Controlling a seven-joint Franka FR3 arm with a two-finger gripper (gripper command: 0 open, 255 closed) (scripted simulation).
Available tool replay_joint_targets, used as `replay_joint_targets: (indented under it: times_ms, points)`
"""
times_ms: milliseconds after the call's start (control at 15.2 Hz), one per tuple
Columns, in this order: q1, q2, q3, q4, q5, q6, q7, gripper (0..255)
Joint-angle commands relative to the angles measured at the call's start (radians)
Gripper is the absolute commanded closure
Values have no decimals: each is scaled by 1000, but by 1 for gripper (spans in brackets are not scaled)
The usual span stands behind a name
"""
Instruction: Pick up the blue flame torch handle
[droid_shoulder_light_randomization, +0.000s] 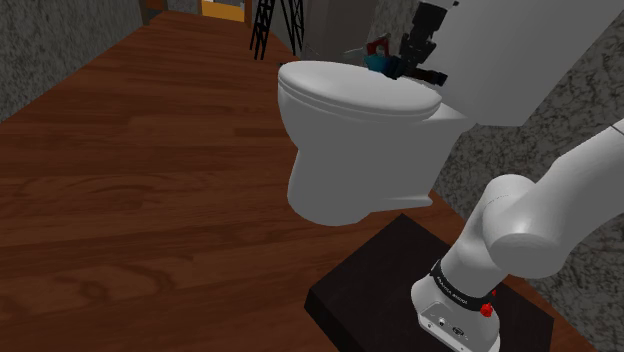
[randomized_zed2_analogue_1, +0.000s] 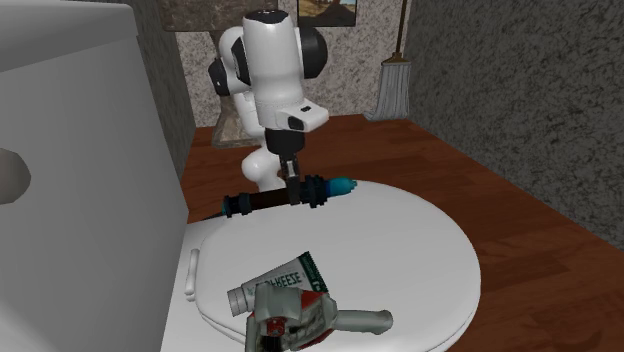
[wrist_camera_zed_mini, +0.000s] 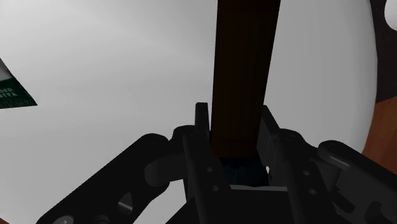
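Wrist view: your black two-finger pincer (wrist_camera_zed_mini: 236, 113) is clamped on the dark, rod-shaped, blue-tipped torch handle (wrist_camera_zed_mini: 245, 70), which runs straight out between its fingers, with the white toilet lid (wrist_camera_zed_mini: 114, 83) beyond.

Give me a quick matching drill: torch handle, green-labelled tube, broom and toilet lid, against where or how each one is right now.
Things:
1. torch handle
2. green-labelled tube
3. broom
4. toilet lid

States:
A. leaning at the far wall
B. closed, carrying loose items
C. clasped between the fingers of the tool
D. lying flat on the lid

Pairs: 1-C, 2-D, 3-A, 4-B
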Motion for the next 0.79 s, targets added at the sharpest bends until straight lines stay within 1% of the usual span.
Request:
replay_joint_targets:
  times_ms: [0,594,726]
  points:
    - [2,7,1,32,4,-26,0,255]
    - [14,66,-13,208,34,-151,-19,255]
    - [14,67,-13,211,35,-153,-19,255]
